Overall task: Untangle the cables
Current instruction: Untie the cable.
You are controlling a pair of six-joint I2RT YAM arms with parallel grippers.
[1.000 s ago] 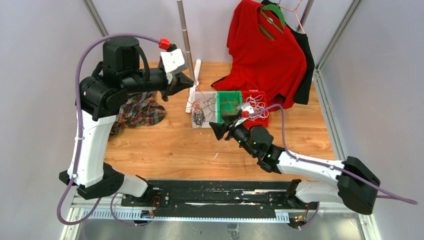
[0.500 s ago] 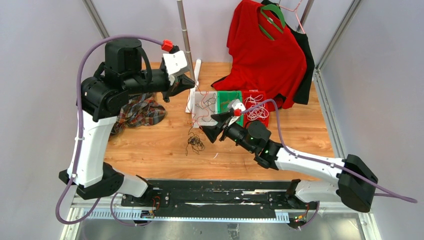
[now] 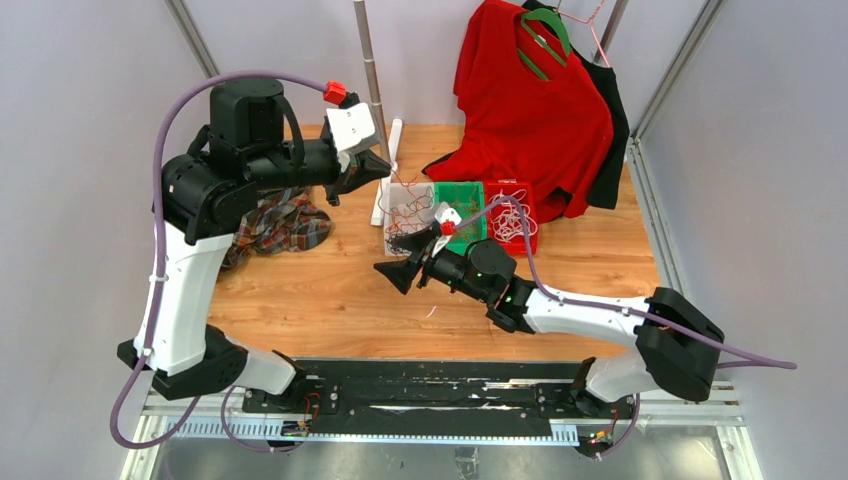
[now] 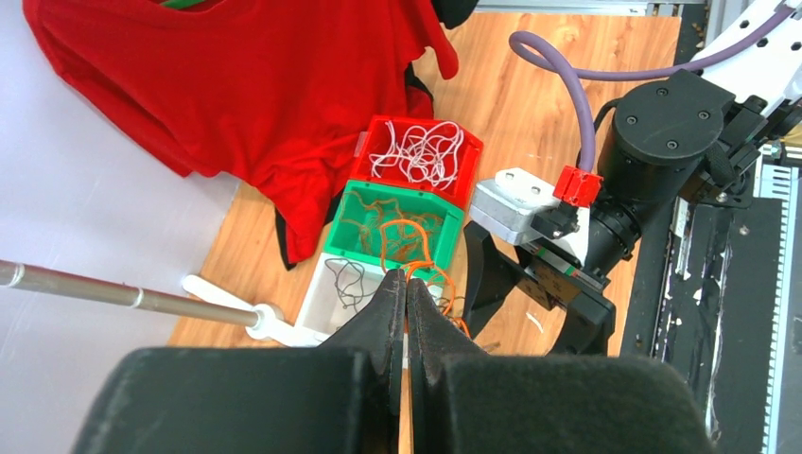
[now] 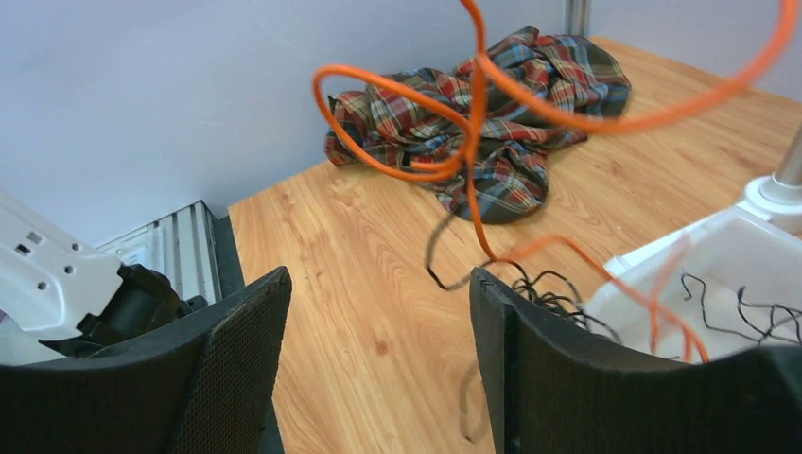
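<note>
Wooden table [image 3: 330, 290], three bins [image 4: 339, 248], left gripper [image 4: 406, 282] pinching one orange cable [image 5: 452, 166], right gripper [image 5: 378, 293] spread wide, empty.

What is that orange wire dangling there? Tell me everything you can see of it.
The orange cable is thin and bright, plastic-coated by its look, and bent in loose, springy loops. The left pincer is shut on it and holds it up above the bins, so most of it hangs in the air. One strand trails down toward the white bin, and a loop hangs over the green bin. A black cable seems snagged on it lower down.
</note>
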